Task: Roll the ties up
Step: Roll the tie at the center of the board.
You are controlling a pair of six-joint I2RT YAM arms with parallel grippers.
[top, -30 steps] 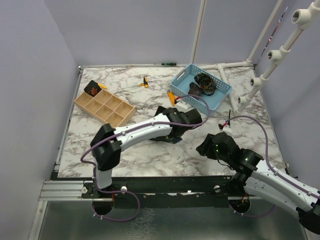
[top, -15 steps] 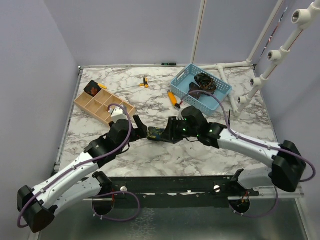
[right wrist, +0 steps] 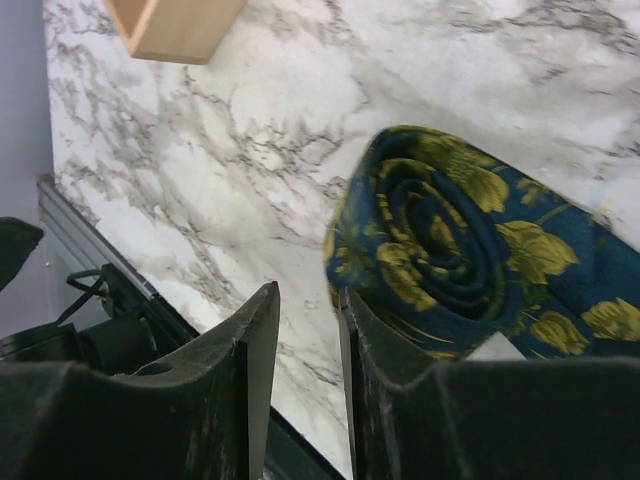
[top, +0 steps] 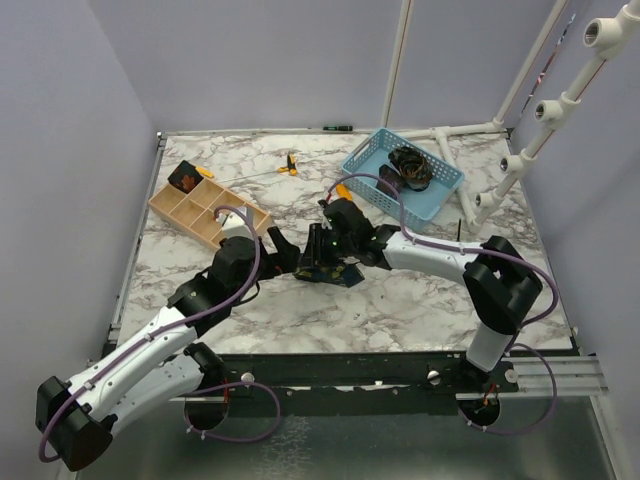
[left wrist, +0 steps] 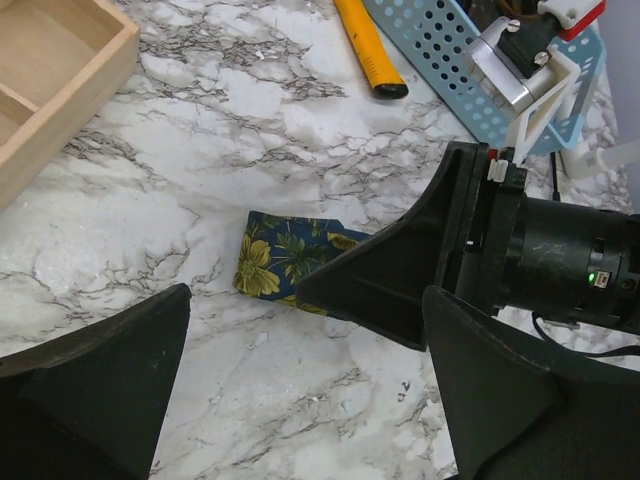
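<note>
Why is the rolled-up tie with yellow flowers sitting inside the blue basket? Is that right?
No. The rolled-up tie with yellow flowers sits on the marble table, outside the blue basket, as the left wrist view shows.

The middle of the white marbled bench (top: 400, 310) is crowded in the overhead view. There the left tool (top: 287, 256), fingers spread wide, faces the right tool (right wrist: 305, 300), whose narrowly parted fingers sit beside the rolled navy floral fabric tie (right wrist: 440, 250). In the left wrist view the right tool reaches in from the right.

Bare marble lies along the lower centre and lower right of the overhead frame. The compartmented wooden tray (top: 195, 230) blocks the upper left. The blue perforated plastic basket (top: 441, 198) blocks the upper right, with an orange-handled implement (left wrist: 368, 45) just beside it. A white plastic pipe frame (top: 515, 162) lines the right edge.
</note>
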